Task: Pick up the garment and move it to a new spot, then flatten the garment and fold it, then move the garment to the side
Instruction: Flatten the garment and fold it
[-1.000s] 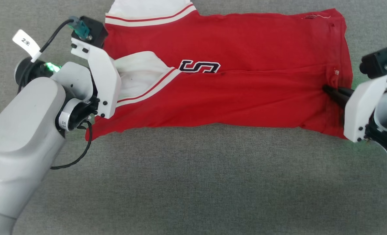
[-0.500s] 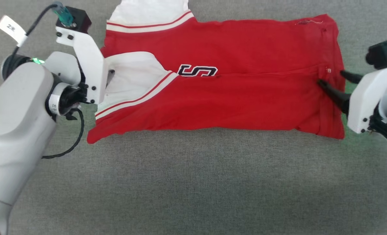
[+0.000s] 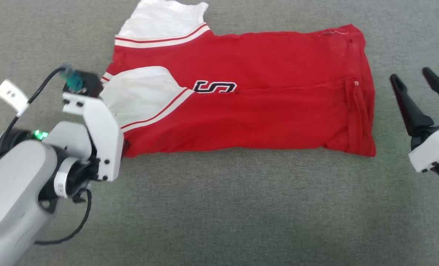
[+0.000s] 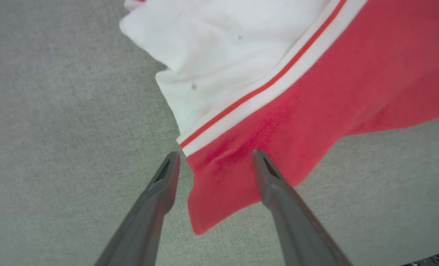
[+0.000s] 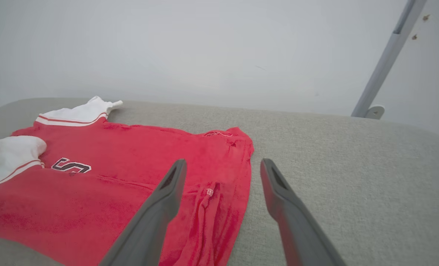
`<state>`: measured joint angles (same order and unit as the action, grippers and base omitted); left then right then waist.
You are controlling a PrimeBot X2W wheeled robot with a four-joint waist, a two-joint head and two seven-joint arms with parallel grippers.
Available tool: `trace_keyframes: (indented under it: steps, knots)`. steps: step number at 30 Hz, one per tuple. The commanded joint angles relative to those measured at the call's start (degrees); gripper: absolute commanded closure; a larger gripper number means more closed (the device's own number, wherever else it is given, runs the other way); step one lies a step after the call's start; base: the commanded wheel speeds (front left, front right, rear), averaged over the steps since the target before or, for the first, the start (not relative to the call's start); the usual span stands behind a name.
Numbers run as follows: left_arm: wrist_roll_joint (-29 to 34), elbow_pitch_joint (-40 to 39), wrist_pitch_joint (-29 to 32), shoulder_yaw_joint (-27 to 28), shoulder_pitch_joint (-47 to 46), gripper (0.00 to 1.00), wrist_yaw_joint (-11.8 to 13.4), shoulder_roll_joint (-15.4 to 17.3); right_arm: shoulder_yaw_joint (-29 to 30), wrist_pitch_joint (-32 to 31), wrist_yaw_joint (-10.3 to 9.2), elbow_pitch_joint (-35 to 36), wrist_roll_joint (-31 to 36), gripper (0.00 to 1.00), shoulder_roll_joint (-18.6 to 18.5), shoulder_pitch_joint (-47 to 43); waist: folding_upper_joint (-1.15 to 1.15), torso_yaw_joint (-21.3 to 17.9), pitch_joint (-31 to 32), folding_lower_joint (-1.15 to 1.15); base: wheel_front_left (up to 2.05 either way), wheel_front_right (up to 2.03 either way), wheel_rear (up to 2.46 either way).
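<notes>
The garment (image 3: 263, 107) lies folded lengthwise on the grey surface: red, with a dark "S" mark and white sleeve panels edged in stripes at its left end. My left gripper (image 4: 215, 154) is open and hovers over the garment's (image 4: 315, 74) near-left red corner, holding nothing. In the head view the left wrist's white mount (image 3: 101, 136) hides those fingers. My right gripper (image 3: 411, 75) stands open just right of the garment's right edge, apart from the cloth. In the right wrist view the right gripper (image 5: 223, 162) frames the edge of the garment (image 5: 130, 159).
Grey padded surface (image 3: 219, 207) stretches bare in front of the garment and to both sides. A cable with a white tag (image 3: 10, 94) hangs off the left wrist. Behind the surface are a pale wall and a slanted grey pole (image 5: 385, 62).
Both grippers opened and let go of the garment's ends, then rose, the right one moving clear of the cloth. The garment now lies loose and flat. The head view also shifted.
</notes>
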<state>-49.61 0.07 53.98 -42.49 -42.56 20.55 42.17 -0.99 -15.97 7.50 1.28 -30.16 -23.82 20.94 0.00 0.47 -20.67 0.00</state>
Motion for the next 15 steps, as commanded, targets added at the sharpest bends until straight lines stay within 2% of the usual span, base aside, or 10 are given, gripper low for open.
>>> trace_keyframes:
  steps: [1,2,5,8,12,13,14,15]
  knots:
    - [-0.86,-1.09,-0.08,0.72,2.18,0.0,1.75,0.81,1.99,0.19,0.0,2.58,1.63,0.0,2.91,-2.32,0.0,-0.88,-0.45,0.0,0.0,0.0,0.0]
    - [-0.86,-1.09,-0.08,0.72,2.18,0.0,1.75,0.81,1.99,0.19,0.0,2.58,1.63,0.0,2.91,-2.32,0.0,-0.88,-0.45,0.0,0.0,0.0,0.0]
    - [-1.61,-0.39,-1.8,1.87,3.99,0.0,3.08,1.01,4.49,-1.34,-0.01,5.48,3.0,0.0,6.39,-5.25,0.0,-1.88,-1.1,0.0,0.0,0.0,0.0]
    - [-2.84,2.49,-2.73,2.85,5.14,0.0,3.59,0.09,4.59,-4.34,-0.01,6.9,2.88,0.0,8.26,-7.48,0.0,-2.78,-1.72,0.0,0.0,0.0,0.0]
    - [-5.4,7.29,-2.28,3.26,6.52,0.0,3.98,-1.85,3.15,-9.0,-0.01,6.9,2.09,0.0,8.22,-8.69,0.0,-3.69,-2.35,0.0,0.0,0.0,0.0]
    - [-5.91,8.27,-2.13,3.07,6.64,0.53,3.64,-2.47,2.67,-10.12,-0.01,6.76,2.1,0.0,7.81,-8.57,0.0,-3.76,-2.52,0.0,0.0,0.0,0.0]
    - [-5.93,9.07,-2.29,2.83,6.56,1.0,3.17,-2.83,2.63,-11.34,-0.01,6.21,1.67,0.0,7.93,-8.31,0.0,-3.76,-2.75,0.0,0.0,0.0,0.0]
    - [-6.22,9.79,-2.38,2.76,6.48,1.0,2.88,-3.29,2.69,-12.66,-0.01,5.52,1.41,0.0,8.05,-7.95,0.0,-3.73,-2.94,0.0,0.0,0.0,0.0]
